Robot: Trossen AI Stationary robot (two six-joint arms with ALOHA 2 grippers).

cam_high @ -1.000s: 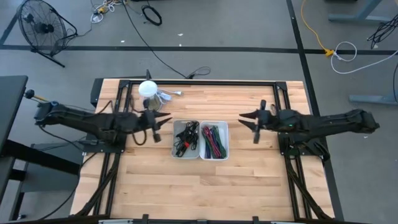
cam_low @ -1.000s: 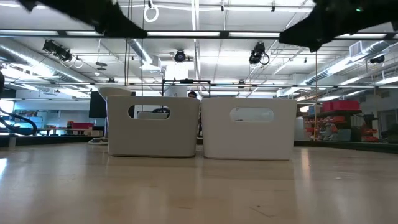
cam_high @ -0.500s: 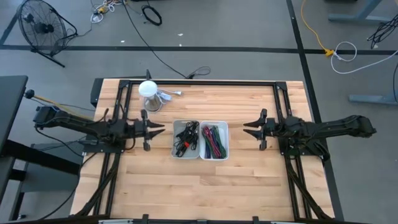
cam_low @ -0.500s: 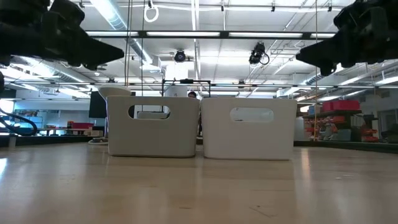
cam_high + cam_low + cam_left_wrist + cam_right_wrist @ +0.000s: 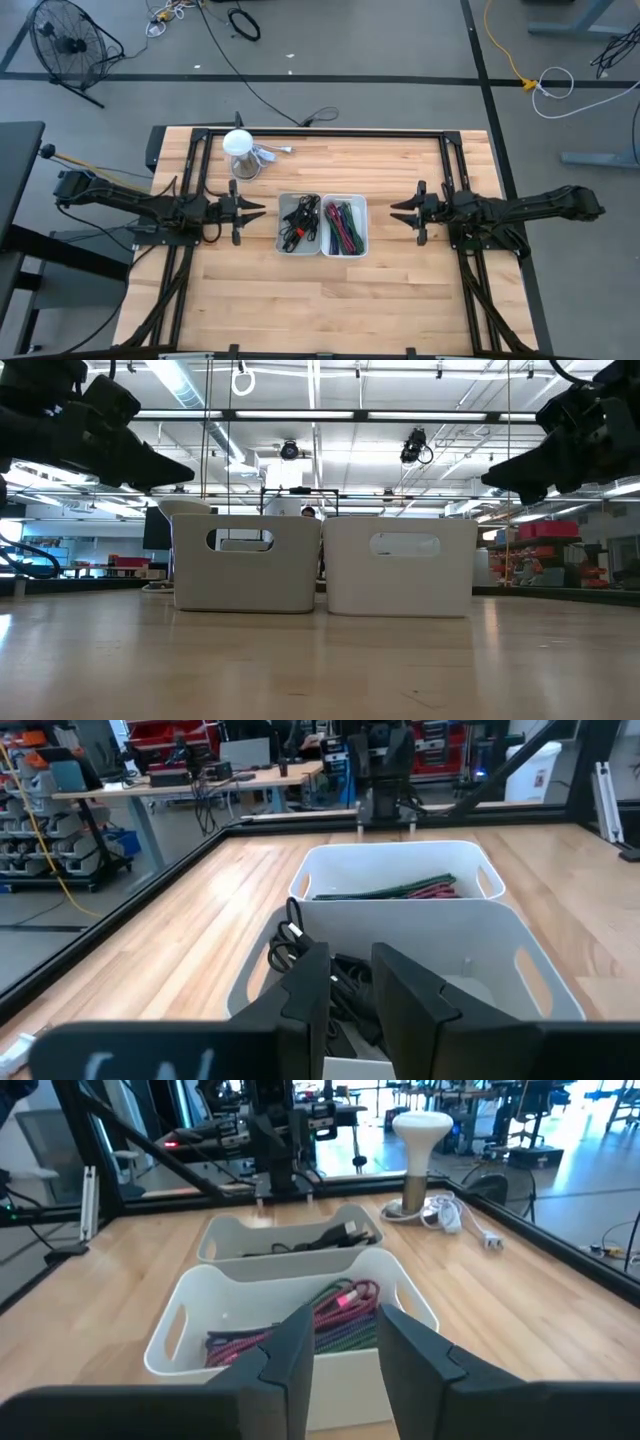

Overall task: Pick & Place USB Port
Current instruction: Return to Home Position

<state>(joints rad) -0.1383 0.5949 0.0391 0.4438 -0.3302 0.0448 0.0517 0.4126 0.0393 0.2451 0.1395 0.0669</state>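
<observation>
At table [image 5: 300,300] centre, we see charger cables [image 5: 343,228] in 2 bins [image 5: 322,226]; left gripper [image 5: 258,208], right gripper [image 5: 397,210] released, empty; only homing to do.

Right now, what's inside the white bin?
A loose pile of coloured cables lies in the white bin; green and pink strands show on top. The bin's floor, and whatever lies beneath the pile, is covered.

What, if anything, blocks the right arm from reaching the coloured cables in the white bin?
Probably nothing: yes, it looks reachable. The right arm faces the white bin across the table, jaws slightly apart, and the coloured cables lie uncovered in the open top. It must come over the wall.
</observation>
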